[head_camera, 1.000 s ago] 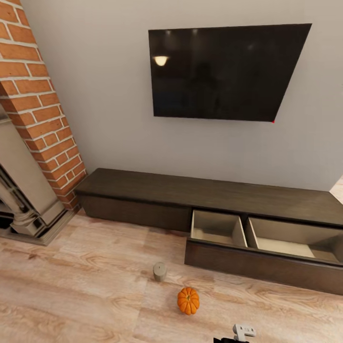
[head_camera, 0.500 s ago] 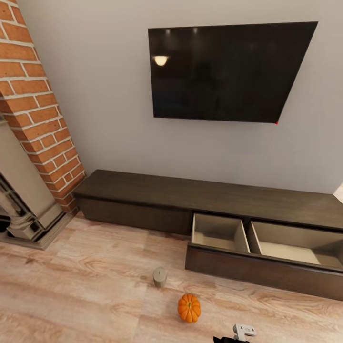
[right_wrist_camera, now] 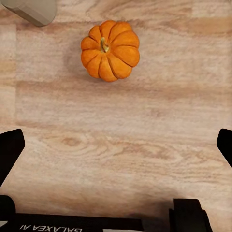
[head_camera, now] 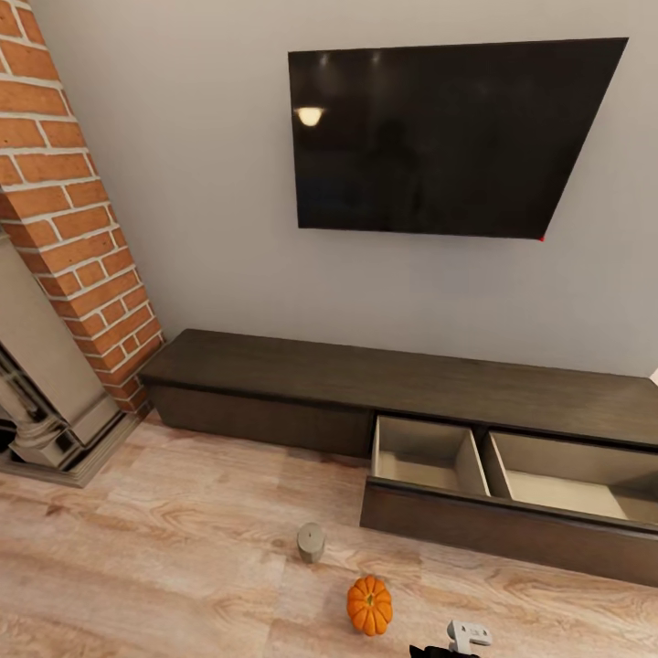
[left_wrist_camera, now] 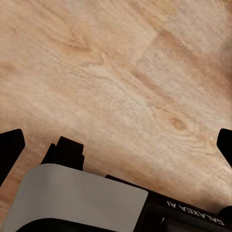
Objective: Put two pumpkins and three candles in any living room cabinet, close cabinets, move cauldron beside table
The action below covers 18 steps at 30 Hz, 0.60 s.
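1. Two things sit on the pale wood floor (head_camera: 137, 548) in my head view: a small orange ribbed pumpkin (head_camera: 369, 604) and a short grey candle (head_camera: 311, 542) near it. The long dark wood cabinet (head_camera: 366, 384) stands behind them with one drawer (head_camera: 512, 493) pulled out and bare inside.
2. My left wrist view shows my left pincer (left_wrist_camera: 116, 145) spread wide over bare floor, holding nothing.
3. My right wrist view shows my right pincer (right_wrist_camera: 116, 145) spread wide too, with the pumpkin ahead and its stem pointing up. I think it is light, hard and a bit slippery, so I would squeeze its round sides.
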{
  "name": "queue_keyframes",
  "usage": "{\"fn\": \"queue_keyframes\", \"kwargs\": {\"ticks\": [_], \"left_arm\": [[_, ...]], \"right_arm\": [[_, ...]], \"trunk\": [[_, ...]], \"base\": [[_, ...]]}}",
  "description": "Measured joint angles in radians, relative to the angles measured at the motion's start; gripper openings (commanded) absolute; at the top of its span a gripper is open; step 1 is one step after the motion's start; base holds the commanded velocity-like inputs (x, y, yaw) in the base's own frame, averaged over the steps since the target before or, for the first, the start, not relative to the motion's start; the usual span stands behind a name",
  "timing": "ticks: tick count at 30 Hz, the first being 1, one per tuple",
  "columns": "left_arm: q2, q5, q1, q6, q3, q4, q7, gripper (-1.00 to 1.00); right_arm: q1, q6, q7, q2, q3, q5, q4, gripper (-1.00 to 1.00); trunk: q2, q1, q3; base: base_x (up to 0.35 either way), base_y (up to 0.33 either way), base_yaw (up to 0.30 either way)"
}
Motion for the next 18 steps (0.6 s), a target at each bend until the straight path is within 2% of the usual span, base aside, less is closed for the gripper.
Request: {"fn": "queue_keyframes", "kwargs": {"ticks": [18], "left_arm": [[0.004, -0.003, 0.005, 0.000, 0.001, 0.000, -0.001, 1.00]], "right_arm": [[0.000, 0.006, -0.001, 0.000, -0.006, -0.004, 0.000, 1.00]], "trunk": [[0.000, 0.000, 0.000]], "base": [[0.101, 0.084, 0.000]]}}
